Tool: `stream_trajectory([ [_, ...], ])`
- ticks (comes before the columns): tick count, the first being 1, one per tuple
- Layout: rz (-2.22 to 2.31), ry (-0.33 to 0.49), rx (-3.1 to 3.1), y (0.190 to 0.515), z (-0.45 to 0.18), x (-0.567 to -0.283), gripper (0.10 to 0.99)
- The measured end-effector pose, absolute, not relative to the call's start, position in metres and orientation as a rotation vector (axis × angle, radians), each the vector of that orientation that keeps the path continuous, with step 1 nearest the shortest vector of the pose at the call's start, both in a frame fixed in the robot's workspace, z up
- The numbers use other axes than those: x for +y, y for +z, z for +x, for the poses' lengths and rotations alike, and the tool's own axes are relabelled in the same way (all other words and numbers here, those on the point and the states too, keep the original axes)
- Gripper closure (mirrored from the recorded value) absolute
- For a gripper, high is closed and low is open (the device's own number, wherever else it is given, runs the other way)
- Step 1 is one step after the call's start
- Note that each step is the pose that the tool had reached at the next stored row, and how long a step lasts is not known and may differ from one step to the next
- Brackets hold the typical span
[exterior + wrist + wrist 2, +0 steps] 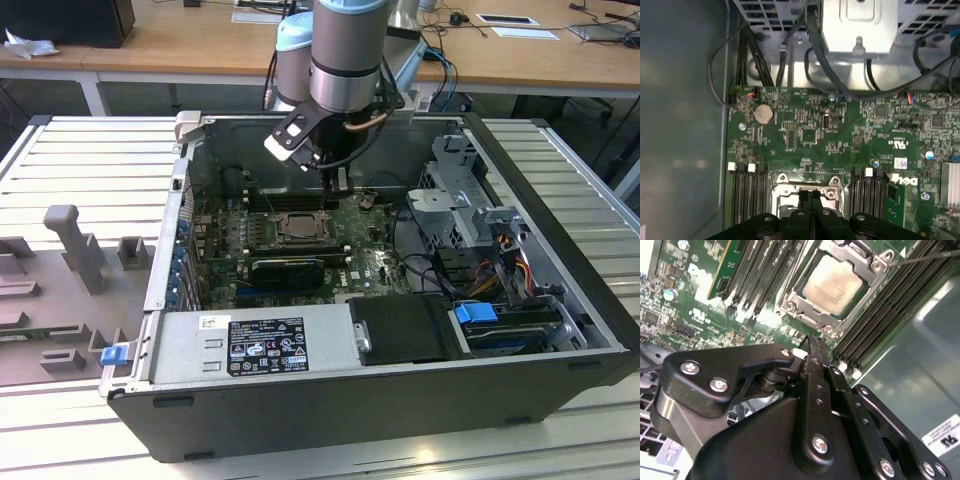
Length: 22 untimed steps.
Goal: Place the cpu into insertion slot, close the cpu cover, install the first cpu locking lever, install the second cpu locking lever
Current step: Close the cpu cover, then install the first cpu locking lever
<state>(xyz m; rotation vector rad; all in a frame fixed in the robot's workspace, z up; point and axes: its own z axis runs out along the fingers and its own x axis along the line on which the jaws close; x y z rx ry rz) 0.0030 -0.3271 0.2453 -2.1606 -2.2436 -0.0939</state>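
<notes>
End effector (810,197) blocks most of the cover (782,186) in the first wrist view. Over in the second wrist view, the cover's far edge and a thin lever (925,256) run off the picture. Exterior view: the cover's latching is too small to tell.

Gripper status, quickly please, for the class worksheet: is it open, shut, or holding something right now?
Gripper: shut, holding nothing, close to the chip.
</notes>
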Motion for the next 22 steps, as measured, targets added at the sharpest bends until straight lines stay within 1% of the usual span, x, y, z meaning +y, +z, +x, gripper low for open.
stream_trajectory([
  [8, -2.141, -0.095, -2.260, 0.235, -0.028, -0.327, 0.980],
  [22, -2.128, -0.094, -2.272, 0.234, -0.034, -0.327, 0.980],
])
